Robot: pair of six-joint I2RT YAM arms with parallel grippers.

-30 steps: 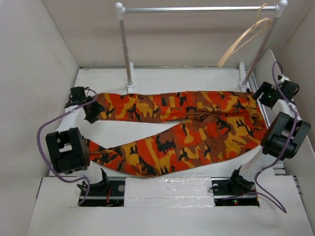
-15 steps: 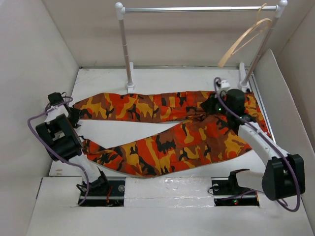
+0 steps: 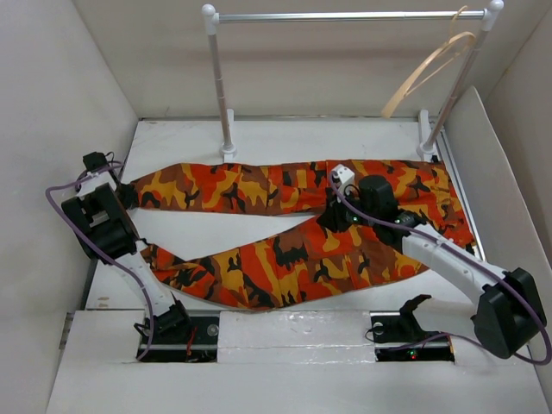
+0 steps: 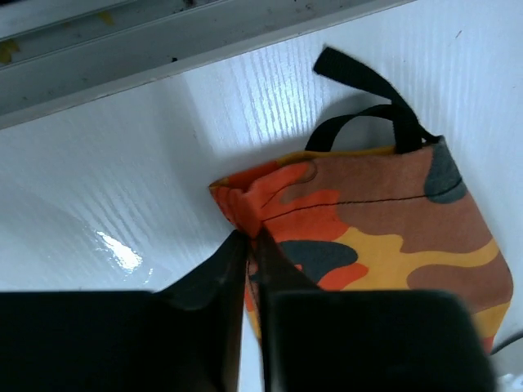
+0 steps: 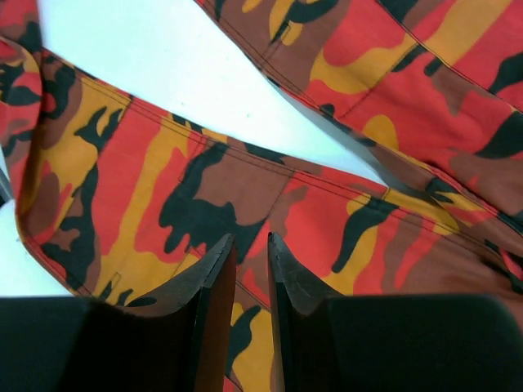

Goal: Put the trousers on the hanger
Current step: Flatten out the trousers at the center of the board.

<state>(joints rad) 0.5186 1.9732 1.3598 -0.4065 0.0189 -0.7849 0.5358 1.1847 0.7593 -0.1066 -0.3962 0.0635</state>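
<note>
Left gripper pinches the orange camouflage cloth trousers' cuff; right gripper, narrowly parted over their crotch, should grab deeply.

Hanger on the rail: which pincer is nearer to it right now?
Right. The right pincer sits over the middle of the trousers, short of the hanger hooked at the rail's right end. The left pincer is at a leg cuff on the far left.
</note>
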